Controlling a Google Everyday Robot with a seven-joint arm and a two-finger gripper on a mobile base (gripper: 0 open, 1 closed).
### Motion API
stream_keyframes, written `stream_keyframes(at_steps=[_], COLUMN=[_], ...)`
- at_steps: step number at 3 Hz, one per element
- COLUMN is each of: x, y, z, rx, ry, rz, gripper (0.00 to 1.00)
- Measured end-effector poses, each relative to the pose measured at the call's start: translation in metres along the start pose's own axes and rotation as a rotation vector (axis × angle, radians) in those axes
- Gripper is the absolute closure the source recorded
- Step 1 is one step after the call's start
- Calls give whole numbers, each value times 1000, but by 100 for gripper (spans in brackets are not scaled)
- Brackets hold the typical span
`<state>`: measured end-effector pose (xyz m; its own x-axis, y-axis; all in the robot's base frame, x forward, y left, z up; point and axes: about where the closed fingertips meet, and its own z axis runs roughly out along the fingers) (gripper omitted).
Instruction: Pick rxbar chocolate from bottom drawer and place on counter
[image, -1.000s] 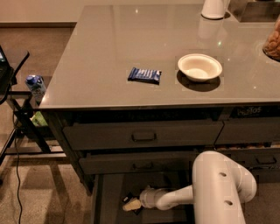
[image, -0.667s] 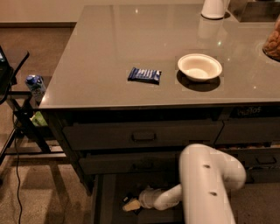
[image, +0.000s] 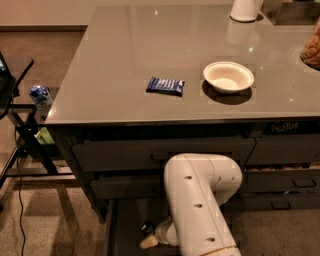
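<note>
The smooth white arm (image: 200, 200) bends down in front of the cabinets, hiding part of the open bottom drawer (image: 125, 225), whose flat dark interior is cut off at the near edge. The gripper (image: 149, 239) sits low inside, at the near left; how wide it stands cannot be told. Just beside it lies the rxbar chocolate (image: 147, 228), a small black shape with white print, hard to make out. On the glossy grey counter (image: 125, 50) rest a blue-wrapped bar (image: 165, 85) and a round white bowl (image: 228, 76).
</note>
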<state>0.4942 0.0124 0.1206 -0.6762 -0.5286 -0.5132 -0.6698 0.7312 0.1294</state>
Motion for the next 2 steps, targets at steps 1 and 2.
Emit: stream_keyframes(at_steps=[1, 2], x=[-2, 4], y=[1, 5], z=[1, 7], rx=[2, 19], ry=[-9, -19], rz=[5, 9], gripper=[0, 0])
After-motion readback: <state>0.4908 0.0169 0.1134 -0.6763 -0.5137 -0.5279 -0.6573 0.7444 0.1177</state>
